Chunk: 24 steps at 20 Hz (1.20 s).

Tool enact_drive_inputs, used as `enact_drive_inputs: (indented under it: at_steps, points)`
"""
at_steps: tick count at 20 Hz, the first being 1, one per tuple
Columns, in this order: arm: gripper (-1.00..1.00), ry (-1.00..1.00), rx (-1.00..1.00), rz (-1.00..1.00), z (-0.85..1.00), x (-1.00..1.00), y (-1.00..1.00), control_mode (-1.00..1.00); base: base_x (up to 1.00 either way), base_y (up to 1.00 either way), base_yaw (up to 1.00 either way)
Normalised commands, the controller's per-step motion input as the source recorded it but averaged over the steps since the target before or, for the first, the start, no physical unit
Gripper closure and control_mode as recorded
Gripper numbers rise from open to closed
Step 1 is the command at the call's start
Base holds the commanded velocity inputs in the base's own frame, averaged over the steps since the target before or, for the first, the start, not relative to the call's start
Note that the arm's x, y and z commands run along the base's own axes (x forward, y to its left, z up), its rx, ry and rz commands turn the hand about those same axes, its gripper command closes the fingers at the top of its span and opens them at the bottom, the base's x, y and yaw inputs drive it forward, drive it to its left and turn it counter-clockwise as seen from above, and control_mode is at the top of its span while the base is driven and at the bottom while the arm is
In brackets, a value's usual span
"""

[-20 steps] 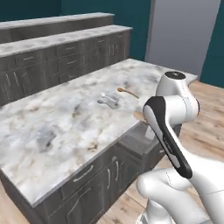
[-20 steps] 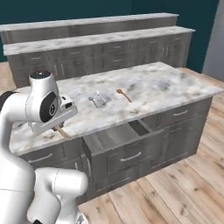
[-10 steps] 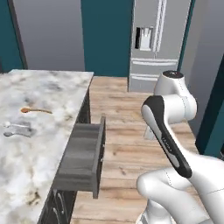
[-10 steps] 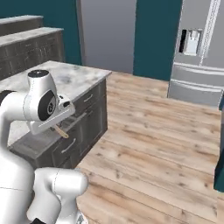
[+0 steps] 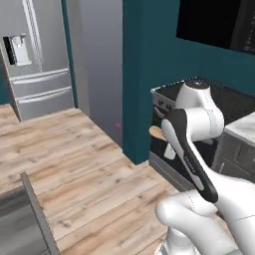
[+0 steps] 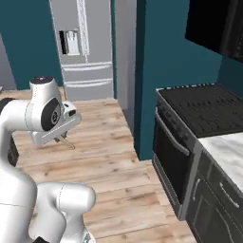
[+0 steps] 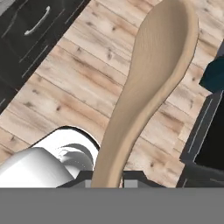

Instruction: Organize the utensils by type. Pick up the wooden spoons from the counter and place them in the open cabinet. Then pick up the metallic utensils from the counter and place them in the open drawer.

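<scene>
1. Gripping a wooden spoon (image 7: 148, 92) by its handle, the gripper (image 7: 107, 177) has its fingers pinched narrowly on either side of the slim stem.
2. Seen from the hand, the spoon's oval bowl reaches up and away from the fingers, over a wooden plank floor (image 7: 83, 83).
3. From the right base view, the spoon's handle end pokes out below the hand as a thin tan stick (image 6: 66, 141), beside the white arm's upper joint.
4. From the left base view, a bit of the tan bowl (image 5: 156, 132) peeks out to the left of the arm, in front of a dark oven (image 5: 164, 149).
5. A steel fridge (image 6: 83, 47) stands at the far wall, with teal walls around it.
6. A black stove top (image 6: 209, 109) sits to the right, next to a strip of marble counter (image 6: 228, 152).
7. A grey drawer front (image 5: 22, 219) shows at the lower left corner of the left base view.
</scene>
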Motion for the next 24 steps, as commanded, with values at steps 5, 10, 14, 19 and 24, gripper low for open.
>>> enact_drive_inputs:
  at_steps: [5, 10, 14, 19, 24]
  points:
    - [1.00, 0.00, 0.00, 0.00, 0.00, 0.00, 0.00, 1.00, 0.00, 0.00, -1.00]
    - [1.00, 0.00, 0.00, 0.00, 0.00, 0.00, 0.00, 1.00, 0.00, 0.00, -1.00]
    - [1.00, 0.00, 0.00, 0.00, 0.00, 0.00, 0.00, 1.00, 0.00, -0.05, -1.00]
    - [1.00, 0.00, 0.00, 0.00, 0.00, 0.00, 0.00, 1.00, 0.02, -0.07, -0.95]
    - [1.00, 0.00, 0.00, 0.00, 0.00, 0.00, 0.00, 1.00, -0.05, -0.17, -0.53]
